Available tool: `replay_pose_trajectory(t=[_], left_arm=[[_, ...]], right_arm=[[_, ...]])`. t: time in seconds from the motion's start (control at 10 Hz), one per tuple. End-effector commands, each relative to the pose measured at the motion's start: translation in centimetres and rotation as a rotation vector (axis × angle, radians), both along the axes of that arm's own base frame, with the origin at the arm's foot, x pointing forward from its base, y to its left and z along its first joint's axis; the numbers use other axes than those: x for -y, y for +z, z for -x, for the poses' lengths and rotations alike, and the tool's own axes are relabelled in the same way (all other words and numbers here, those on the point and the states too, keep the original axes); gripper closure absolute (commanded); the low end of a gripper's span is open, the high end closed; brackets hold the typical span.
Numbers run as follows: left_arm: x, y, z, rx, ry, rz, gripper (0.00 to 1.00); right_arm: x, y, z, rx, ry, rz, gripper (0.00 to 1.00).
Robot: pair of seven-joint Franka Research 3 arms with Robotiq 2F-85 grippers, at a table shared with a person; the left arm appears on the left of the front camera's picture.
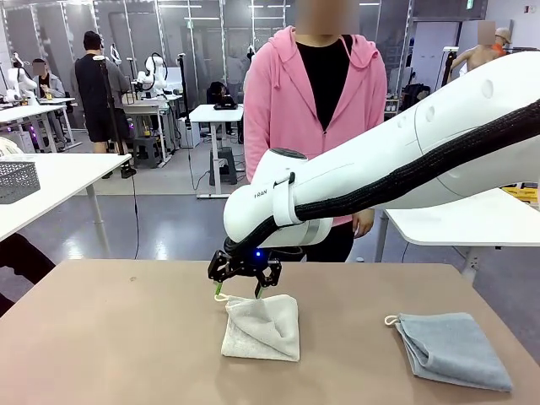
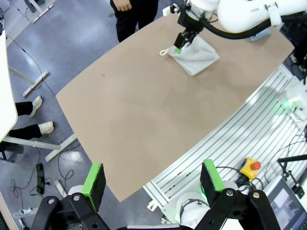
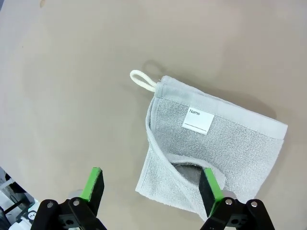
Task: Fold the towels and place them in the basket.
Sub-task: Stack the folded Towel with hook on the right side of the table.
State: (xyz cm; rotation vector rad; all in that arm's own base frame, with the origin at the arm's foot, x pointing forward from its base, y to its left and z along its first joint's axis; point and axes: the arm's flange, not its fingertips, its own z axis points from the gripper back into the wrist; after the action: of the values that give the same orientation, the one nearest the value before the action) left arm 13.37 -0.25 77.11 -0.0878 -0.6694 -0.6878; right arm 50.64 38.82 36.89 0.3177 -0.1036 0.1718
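Right gripper (image 1: 245, 281) hangs with its jaws spread wide and nothing in them, just over the far edge of the cream-white towel (image 1: 263, 327), which lies half-folded mid-counter with its loop at the far-left corner. I'd come down on that loose curled flap, pinch one layer only, and carry it square across. The blue-grey towel (image 1: 454, 348) waits folded, well apart to the right; the left gripper (image 2: 152, 179) hovers spread too, off the near counter (image 2: 144, 115) edge.

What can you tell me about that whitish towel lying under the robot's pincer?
The cream-white towel is soft terry cloth, folded into a rough square and lying flat on the brown table. A white loop sticks out at one corner, and a white tag printed "Name" is sewn near its hemmed edge. One fold stands slightly loose. The right pincer hangs open just above it; whether it touches is unclear.
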Motion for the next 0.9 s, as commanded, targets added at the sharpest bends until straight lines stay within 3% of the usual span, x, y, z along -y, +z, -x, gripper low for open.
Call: replay_pose_trajectory(t=[0.0, 0.5, 0.8], left_arm=[[0.0, 0.2, 0.2, 0.006, -0.009, -0.001, 0.00], [0.0, 0.2, 0.2, 0.006, -0.009, -0.001, 0.00], [0.0, 0.2, 0.2, 0.006, -0.009, -0.001, 0.00]], right_arm=[[-0.1, -0.1, -0.1, 0.001, 0.003, 0.006, 0.00], [0.0, 0.0, 0.0, 0.000, 0.000, 0.000, 0.00], [6.3, 5.8, 6.4, 0.086, 0.033, -0.126, 0.00]])
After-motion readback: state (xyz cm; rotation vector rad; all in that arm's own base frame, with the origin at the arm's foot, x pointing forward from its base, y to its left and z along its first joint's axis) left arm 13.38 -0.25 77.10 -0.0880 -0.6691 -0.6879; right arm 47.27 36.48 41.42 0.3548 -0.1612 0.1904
